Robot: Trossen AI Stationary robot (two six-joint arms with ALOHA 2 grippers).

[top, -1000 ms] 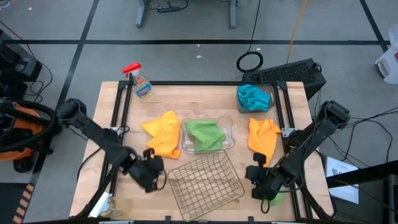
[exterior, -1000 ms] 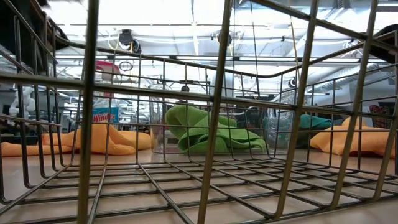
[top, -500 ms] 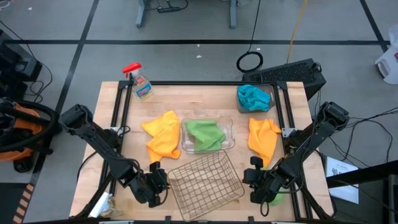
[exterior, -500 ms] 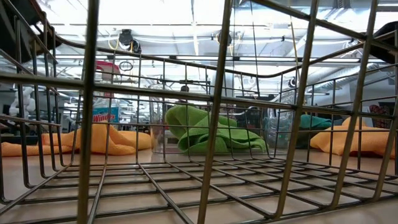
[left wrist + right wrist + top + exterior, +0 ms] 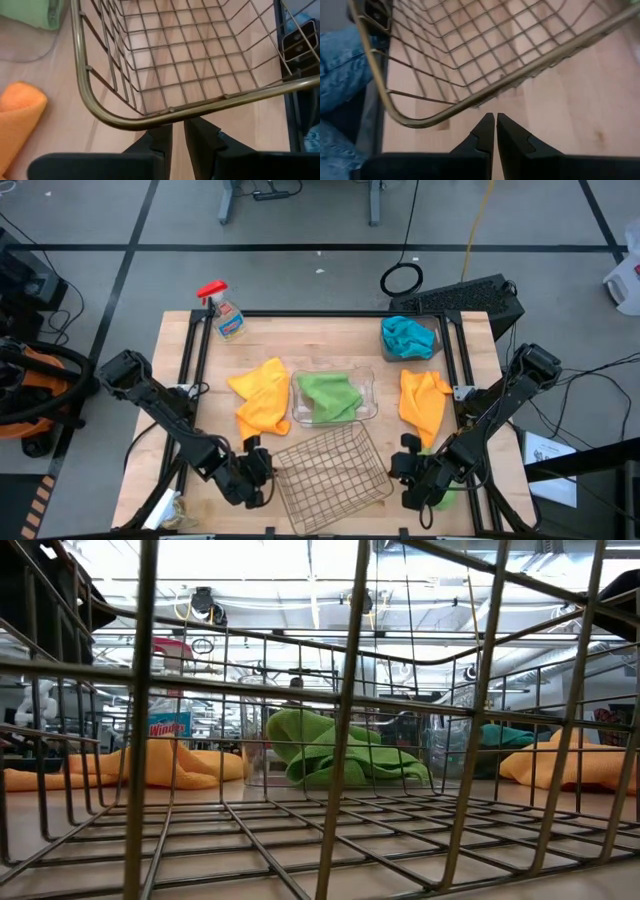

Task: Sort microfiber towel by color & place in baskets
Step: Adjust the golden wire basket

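Observation:
The copper wire basket (image 5: 330,470) stands on the table near its front edge, with nothing inside. My left gripper (image 5: 260,470) is at its left wall, fingers almost together, tips at the rim (image 5: 175,119). My right gripper (image 5: 403,470) is shut just off the basket's right rim (image 5: 485,100). A lime green towel (image 5: 328,396) lies in the clear basket (image 5: 370,380). A teal towel (image 5: 405,337) sits in the brown-tinted basket (image 5: 434,343). Two yellow-orange towels (image 5: 262,393) (image 5: 424,402) lie on the table. A bit of lime green (image 5: 447,498) shows under my right arm. My left gripper has its fingertips (image 5: 162,131) at the outside of the basket's left rim, slanting down from the table's left. Nothing lies between the fingers. I cannot tell whether the tips touch the wire.
A spray bottle with a red trigger (image 5: 224,313) stands at the far left corner. Black rails (image 5: 190,370) (image 5: 462,370) run along both sides of the table. Blue denim (image 5: 340,75) shows beyond the table's edge. Bare wood lies between the basket and the front edge.
My left gripper has gone down and toward the table's near edge, coming up against the wire basket's left wall and tipping a little steeper. The basket and the towels have stayed where they were.

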